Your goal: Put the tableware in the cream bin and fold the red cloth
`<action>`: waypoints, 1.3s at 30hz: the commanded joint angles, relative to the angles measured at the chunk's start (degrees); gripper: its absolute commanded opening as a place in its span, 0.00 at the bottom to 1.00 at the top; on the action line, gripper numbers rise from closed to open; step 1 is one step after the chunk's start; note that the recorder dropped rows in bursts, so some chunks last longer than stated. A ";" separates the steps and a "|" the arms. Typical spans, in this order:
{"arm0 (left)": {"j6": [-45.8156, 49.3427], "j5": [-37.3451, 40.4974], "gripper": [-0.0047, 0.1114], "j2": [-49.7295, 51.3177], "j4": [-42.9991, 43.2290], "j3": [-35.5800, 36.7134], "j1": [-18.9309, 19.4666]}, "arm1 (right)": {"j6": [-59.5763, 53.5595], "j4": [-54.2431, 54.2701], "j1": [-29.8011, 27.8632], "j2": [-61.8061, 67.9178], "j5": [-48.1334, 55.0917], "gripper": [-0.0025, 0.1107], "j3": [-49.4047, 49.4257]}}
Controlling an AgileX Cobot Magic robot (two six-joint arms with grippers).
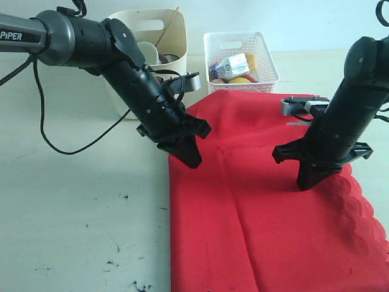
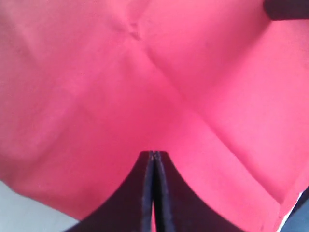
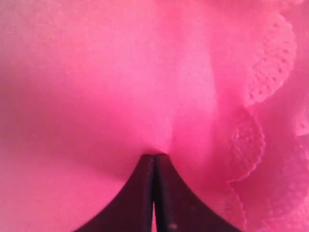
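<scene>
Red cloth (image 1: 261,231) lies spread on the desk (image 1: 79,207), with the cream bin (image 1: 179,45) just past its far-left corner. Left tool (image 1: 189,159) tips at cloth's left edge, right tool (image 1: 306,182) near its scalloped edge. Both jaws pressed fully together; no fabric pinched in the left; in the right, fabric pinched or not, cannot tell.

The cloth (image 1: 267,213) runs off the bottom and right edges of the exterior view. The left arm (image 1: 140,85) hides much of the bin (image 1: 176,42) and most of what is in it. What lies in the basket (image 1: 243,86) includes a printed carton and something yellow. A dark thing (image 2: 287,8) is cut off at a corner of the left wrist view. The right wrist view is blurry.
</scene>
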 commanded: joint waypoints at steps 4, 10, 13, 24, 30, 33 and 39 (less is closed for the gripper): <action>0.05 -1.30 0.04 -0.71 -0.18 3.44 -0.22 | 1.94 -2.40 -0.15 0.09 -1.27 0.02 8.10; 2.40 -1.93 0.04 -0.71 -0.29 7.54 -1.63 | 3.90 -3.35 -0.15 -5.26 -0.77 0.02 11.78; 2.92 -1.93 0.04 -0.71 -0.20 9.01 -3.11 | 4.72 -3.35 -0.15 -9.88 0.80 0.02 12.06; 4.61 -7.47 0.04 -4.10 -0.28 10.03 -5.36 | 4.95 -3.24 -0.15 -21.74 -9.96 0.02 9.30; 5.14 -18.72 0.04 -8.70 -0.15 10.03 -5.27 | 4.95 -3.34 -1.15 -17.10 -15.60 0.02 3.95; 5.25 -24.43 0.04 -9.49 0.05 10.03 -5.27 | 4.95 -3.34 -2.91 -12.78 -16.93 0.02 1.14; 5.25 -39.81 0.04 -9.47 1.44 10.03 -5.23 | 5.54 -3.44 -8.66 2.56 -21.42 0.02 -4.41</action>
